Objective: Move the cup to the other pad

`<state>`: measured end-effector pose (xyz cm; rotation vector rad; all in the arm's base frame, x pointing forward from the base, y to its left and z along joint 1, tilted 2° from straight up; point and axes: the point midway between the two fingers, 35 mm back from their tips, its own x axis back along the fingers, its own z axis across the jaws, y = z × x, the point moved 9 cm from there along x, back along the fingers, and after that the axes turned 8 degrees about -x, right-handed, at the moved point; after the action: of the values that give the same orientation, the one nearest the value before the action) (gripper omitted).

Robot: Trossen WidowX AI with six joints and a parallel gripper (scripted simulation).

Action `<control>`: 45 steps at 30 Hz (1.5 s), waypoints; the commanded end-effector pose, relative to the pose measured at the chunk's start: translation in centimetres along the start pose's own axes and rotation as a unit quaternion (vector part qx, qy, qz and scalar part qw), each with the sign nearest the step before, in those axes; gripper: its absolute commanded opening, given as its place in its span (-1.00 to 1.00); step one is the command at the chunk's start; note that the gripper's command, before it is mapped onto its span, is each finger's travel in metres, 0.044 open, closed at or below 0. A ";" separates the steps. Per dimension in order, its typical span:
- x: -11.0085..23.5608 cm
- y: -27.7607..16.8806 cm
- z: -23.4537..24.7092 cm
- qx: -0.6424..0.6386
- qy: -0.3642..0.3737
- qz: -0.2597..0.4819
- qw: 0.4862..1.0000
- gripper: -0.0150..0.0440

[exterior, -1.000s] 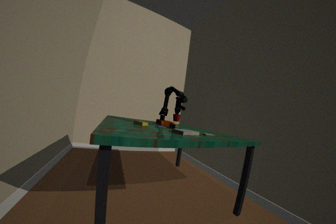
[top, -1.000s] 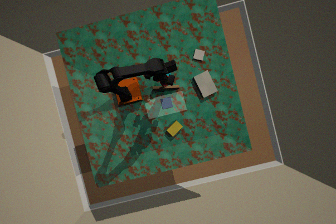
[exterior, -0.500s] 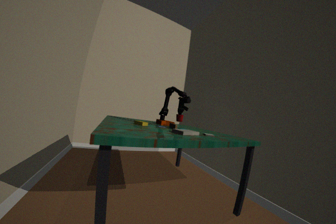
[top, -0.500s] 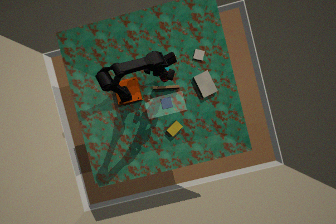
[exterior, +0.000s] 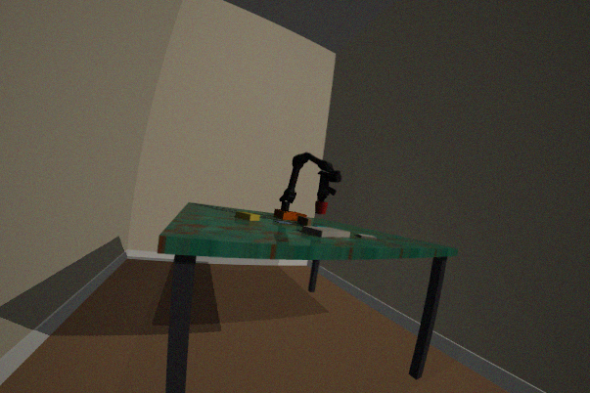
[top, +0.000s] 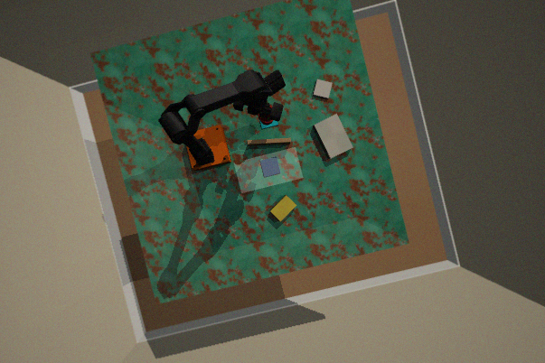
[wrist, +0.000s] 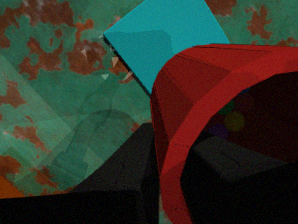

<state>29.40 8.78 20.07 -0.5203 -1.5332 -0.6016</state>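
The robot is one thin black arm [top: 217, 96] made of long, round-edged pieces joined by fat round joints. The biggest joint [top: 172, 124] looks like a thick black drum. The arm stands on a flat, square, bright orange base plate [top: 220, 135]. Its gripper [top: 267, 114] is black too, with blocky, chunky fingers.
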 end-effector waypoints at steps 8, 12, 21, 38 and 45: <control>-0.3 2.2 1.0 -0.001 0.001 0.004 1.000 -0.49; -0.7 2.2 1.0 -0.001 0.001 0.004 1.000 -0.49; -2.0 2.3 1.0 -0.001 0.001 0.004 1.000 -0.49; -4.7 2.4 1.0 -0.001 0.001 0.004 1.000 -0.49; -5.7 2.4 1.1 -0.001 0.001 0.004 1.000 -0.49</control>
<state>30.51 11.51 15.46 -0.5124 -1.5398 -0.6075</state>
